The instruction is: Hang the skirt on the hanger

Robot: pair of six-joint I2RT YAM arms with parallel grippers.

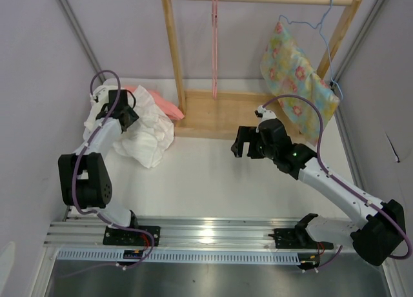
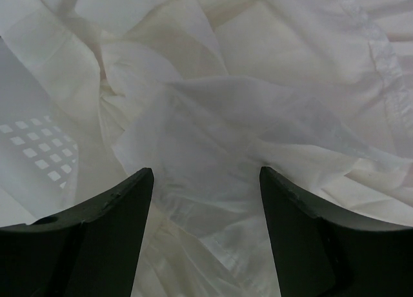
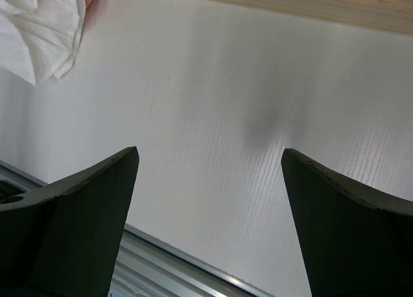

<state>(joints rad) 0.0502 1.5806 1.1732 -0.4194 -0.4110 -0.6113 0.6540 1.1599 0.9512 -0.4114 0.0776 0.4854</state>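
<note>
The white skirt [image 1: 147, 139] lies crumpled at the table's left, partly over salmon-pink clothes. My left gripper [image 1: 129, 118] hangs low over its upper left part. In the left wrist view the jaws stand open [image 2: 206, 174] with the skirt's thin folds [image 2: 245, 110] filling the view between and beyond them; nothing is held. The pink wire hanger [image 1: 214, 45] hangs edge-on from the wooden rack's top bar. My right gripper [image 1: 243, 142] is open and empty above the bare table in front of the rack, as the right wrist view shows [image 3: 210, 156]. A skirt corner [image 3: 42, 32] shows at its upper left.
Salmon-pink clothes [image 1: 159, 103] lie under and behind the skirt. The wooden rack [image 1: 219, 113] stands at the back centre. A light blue hanger [image 1: 321, 26] with a yellow floral cloth [image 1: 295, 74] hangs at its right end. A metal rail [image 1: 213, 232] runs along the near edge.
</note>
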